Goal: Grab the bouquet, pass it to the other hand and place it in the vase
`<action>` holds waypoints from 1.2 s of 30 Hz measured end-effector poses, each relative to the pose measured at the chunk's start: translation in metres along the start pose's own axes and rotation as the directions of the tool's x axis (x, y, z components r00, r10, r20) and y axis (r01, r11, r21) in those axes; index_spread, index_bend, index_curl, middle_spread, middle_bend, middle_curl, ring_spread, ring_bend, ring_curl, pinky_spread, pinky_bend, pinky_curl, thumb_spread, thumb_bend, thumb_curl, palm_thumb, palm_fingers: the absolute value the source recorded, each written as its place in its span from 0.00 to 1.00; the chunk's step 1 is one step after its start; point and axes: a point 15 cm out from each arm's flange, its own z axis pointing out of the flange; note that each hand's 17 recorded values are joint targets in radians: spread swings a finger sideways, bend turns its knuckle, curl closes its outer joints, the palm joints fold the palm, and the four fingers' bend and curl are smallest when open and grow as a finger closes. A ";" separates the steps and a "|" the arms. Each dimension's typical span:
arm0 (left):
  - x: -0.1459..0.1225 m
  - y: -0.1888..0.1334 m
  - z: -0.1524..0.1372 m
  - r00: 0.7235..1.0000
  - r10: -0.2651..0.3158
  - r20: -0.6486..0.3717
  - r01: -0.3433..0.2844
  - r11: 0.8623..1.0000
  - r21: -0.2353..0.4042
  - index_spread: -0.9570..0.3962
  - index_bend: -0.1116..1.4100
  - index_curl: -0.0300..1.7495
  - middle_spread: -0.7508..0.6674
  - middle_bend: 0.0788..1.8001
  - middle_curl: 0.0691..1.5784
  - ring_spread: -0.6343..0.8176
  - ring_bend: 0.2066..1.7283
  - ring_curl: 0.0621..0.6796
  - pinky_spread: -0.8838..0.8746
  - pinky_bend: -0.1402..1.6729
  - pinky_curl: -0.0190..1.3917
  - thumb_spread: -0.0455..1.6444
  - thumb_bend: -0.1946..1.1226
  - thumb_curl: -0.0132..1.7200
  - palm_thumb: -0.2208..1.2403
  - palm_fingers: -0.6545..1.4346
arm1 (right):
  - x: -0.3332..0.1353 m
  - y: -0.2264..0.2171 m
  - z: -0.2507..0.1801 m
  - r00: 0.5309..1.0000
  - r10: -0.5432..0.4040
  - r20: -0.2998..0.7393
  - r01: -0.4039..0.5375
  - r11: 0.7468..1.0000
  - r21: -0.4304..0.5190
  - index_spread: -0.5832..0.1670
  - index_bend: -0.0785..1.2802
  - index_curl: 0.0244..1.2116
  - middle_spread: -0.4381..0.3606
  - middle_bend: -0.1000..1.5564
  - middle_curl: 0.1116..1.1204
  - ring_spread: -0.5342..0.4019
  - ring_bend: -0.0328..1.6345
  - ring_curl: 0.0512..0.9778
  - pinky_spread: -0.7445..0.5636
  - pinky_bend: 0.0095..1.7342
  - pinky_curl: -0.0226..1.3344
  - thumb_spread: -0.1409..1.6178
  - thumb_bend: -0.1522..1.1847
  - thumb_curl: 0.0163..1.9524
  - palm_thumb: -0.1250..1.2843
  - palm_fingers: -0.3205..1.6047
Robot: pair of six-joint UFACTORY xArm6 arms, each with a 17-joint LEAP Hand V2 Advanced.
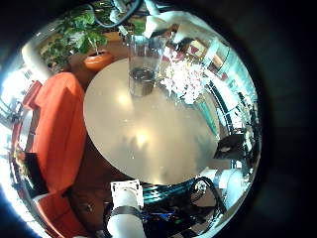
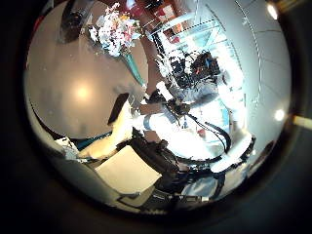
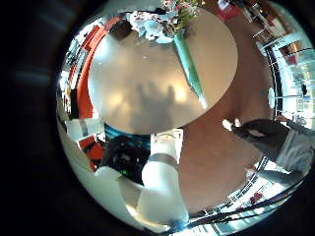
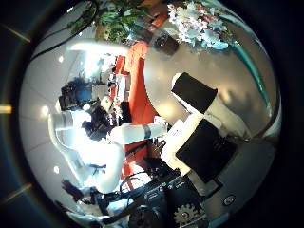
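Bouquet (image 1: 184, 77) lies on round table (image 1: 149, 139) beside vase (image 1: 144, 65), apart from both hands, stem toward table edge; finger state can't tell.

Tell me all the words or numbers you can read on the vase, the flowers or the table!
There are none to read.
The vase is see-through glass and shows no label.
The bouquet and its green wrap show no tag or writing.
The round table has a plain top with no print.
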 end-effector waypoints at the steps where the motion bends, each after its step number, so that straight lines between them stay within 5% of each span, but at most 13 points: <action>1: 0.000 0.000 0.000 1.000 0.000 0.000 0.000 1.000 0.000 0.77 0.19 0.22 0.79 0.07 0.18 0.79 0.19 0.20 0.79 0.18 0.21 0.61 0.13 0.24 0.48 0.41 | 0.000 0.000 0.000 1.000 0.002 -0.001 -0.002 1.000 -0.001 0.22 0.20 0.31 0.46 0.30 0.27 0.52 0.45 0.03 0.83 0.32 0.01 0.75 0.10 0.21 0.56 0.48; 11: 0.000 0.000 0.003 1.000 -0.003 -0.006 0.003 1.000 -0.011 0.77 0.19 0.22 0.78 0.07 0.19 0.78 0.18 0.20 0.79 0.18 0.21 0.61 0.13 0.24 0.48 0.42 | 0.008 -0.002 0.005 0.999 0.054 0.005 -0.054 0.999 -0.005 0.22 0.20 0.31 0.46 0.30 0.27 0.51 0.46 0.03 0.83 0.32 0.01 0.75 0.10 0.21 0.56 0.48; 24: 0.015 0.002 0.015 0.997 0.069 -0.039 -0.071 0.995 -0.071 0.77 0.19 0.22 0.78 0.07 0.19 0.78 0.18 0.19 0.79 0.18 0.21 0.62 0.13 0.24 0.49 0.42 | 0.044 -0.034 -0.008 0.980 0.200 0.010 -0.199 0.980 -0.022 0.28 0.17 0.29 0.48 0.31 0.27 0.49 0.52 0.06 0.77 0.36 0.01 0.74 0.09 0.21 0.54 0.50; 31: 0.024 0.004 0.015 0.992 0.117 -0.046 -0.121 0.988 -0.099 0.77 0.19 0.22 0.78 0.07 0.19 0.78 0.18 0.19 0.79 0.18 0.21 0.62 0.13 0.24 0.49 0.42 | 0.120 -0.064 -0.014 0.918 0.391 -0.074 -0.398 0.906 -0.146 0.40 0.17 0.26 0.50 0.33 0.29 0.47 0.57 0.09 0.75 0.39 0.01 0.72 0.09 0.21 0.49 0.44; 36: 0.020 0.003 0.018 0.991 0.135 -0.018 -0.136 0.974 -0.181 0.77 0.19 0.22 0.78 0.07 0.19 0.78 0.18 0.19 0.79 0.18 0.20 0.62 0.13 0.24 0.49 0.42 | 0.153 -0.071 0.007 0.879 0.463 -0.114 -0.477 0.862 -0.174 0.43 0.18 0.25 0.50 0.34 0.30 0.45 0.59 0.11 0.73 0.41 0.01 0.72 0.10 0.20 0.48 0.44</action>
